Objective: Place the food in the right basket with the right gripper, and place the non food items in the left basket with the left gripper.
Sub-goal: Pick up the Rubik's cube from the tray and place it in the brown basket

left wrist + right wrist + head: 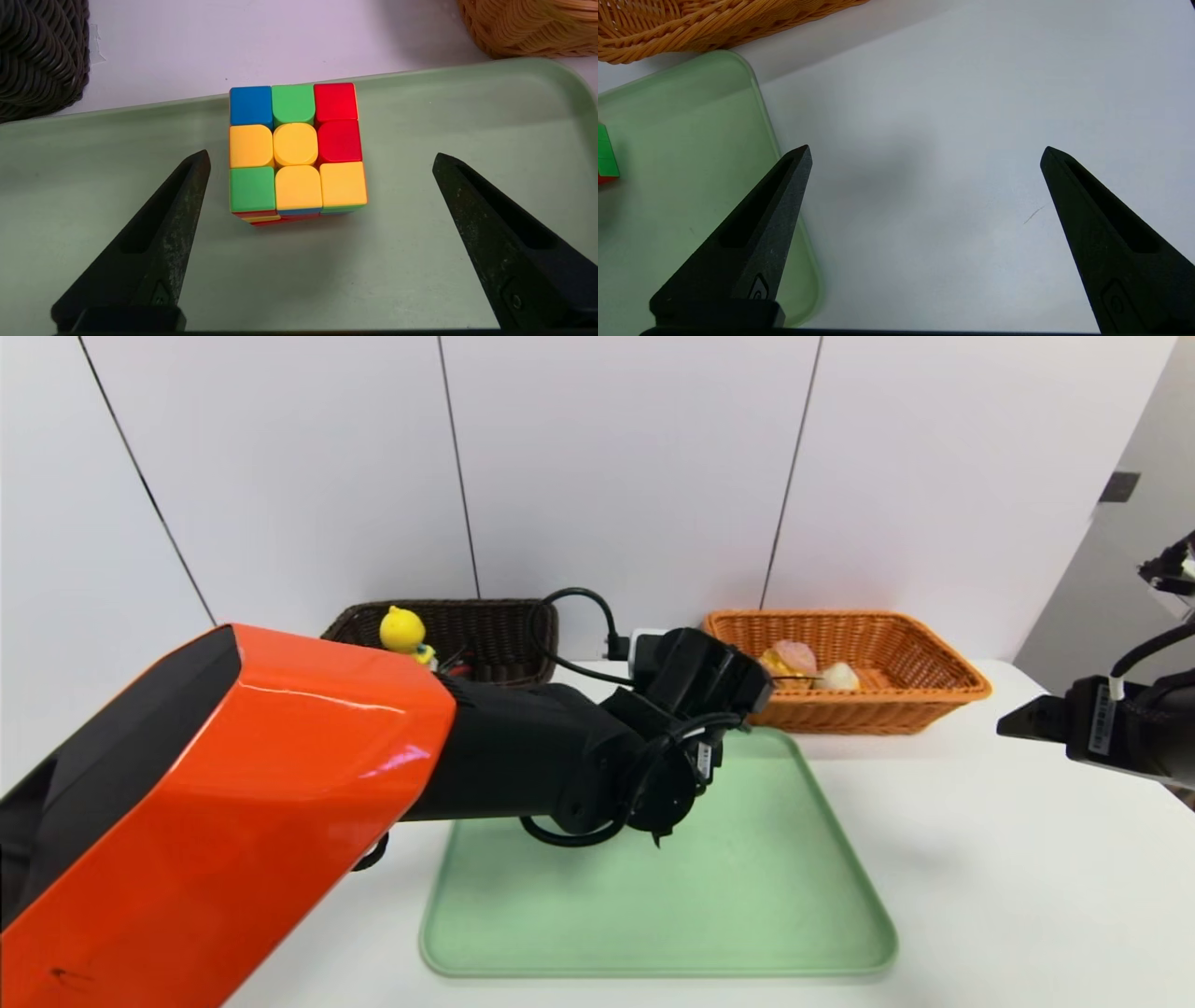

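A multicoloured puzzle cube point(296, 151) sits on the green tray point(467, 186). It lies under my left gripper point(321, 155), whose fingers are spread open on either side without touching it. In the head view the left arm hides the cube. The yellow duck toy point(403, 630) is in the dark brown left basket point(485, 625). Two buns, one pinkish point(792, 656) and one pale point(838, 677), lie in the orange right basket point(934, 695). My right gripper point(925, 149) hangs open and empty over bare table right of the tray.
The tray point(747, 896) lies in the middle of the white table point(980, 859), with both baskets behind it against the wall. My orange left arm point(233, 784) reaches across the tray's left side. The right arm point(1102, 728) stays at the table's right edge.
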### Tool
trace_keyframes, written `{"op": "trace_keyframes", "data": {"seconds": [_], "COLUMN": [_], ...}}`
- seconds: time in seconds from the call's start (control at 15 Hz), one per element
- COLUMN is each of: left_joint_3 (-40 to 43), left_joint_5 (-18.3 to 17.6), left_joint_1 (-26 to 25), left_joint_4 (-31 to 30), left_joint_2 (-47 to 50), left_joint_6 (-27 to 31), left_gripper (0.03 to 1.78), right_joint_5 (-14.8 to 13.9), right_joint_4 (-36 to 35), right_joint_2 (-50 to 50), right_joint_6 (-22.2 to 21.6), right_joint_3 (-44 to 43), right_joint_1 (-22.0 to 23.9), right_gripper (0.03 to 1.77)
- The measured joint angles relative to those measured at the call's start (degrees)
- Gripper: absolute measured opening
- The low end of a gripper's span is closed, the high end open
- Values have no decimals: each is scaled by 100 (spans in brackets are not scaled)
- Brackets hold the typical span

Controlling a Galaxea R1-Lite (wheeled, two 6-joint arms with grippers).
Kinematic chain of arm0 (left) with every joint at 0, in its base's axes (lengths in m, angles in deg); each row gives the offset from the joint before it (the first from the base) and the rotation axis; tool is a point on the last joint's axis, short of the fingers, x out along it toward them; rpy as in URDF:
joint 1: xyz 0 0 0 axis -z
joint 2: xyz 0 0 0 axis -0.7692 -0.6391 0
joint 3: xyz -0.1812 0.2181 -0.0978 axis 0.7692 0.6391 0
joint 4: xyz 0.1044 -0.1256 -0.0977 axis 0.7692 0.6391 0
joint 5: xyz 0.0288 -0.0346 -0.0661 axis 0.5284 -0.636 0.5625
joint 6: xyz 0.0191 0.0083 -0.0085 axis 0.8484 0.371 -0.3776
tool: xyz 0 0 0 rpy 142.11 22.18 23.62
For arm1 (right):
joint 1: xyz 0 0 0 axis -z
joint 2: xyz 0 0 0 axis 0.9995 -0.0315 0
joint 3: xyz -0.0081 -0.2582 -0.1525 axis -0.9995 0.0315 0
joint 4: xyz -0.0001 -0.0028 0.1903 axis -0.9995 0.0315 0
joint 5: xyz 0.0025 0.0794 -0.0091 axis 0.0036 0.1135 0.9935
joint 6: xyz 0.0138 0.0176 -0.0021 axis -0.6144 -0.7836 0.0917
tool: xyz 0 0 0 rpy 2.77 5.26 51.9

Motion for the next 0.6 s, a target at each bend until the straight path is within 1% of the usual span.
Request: {"op": "trace_keyframes", "data": {"seconds": [0.6], "left_joint_3": [-20], "left_joint_5": [4], "left_joint_1": [-110], "left_joint_4": [-1], "left_joint_2": [-174], "left_joint_6": [-11], "left_gripper": [169], "right_joint_5": [-11], "right_joint_4": [-2], "right_joint_2": [80], "right_joint_6": [6], "right_joint_3": [124], "right_joint_1": [0], "right_gripper": [170]}}
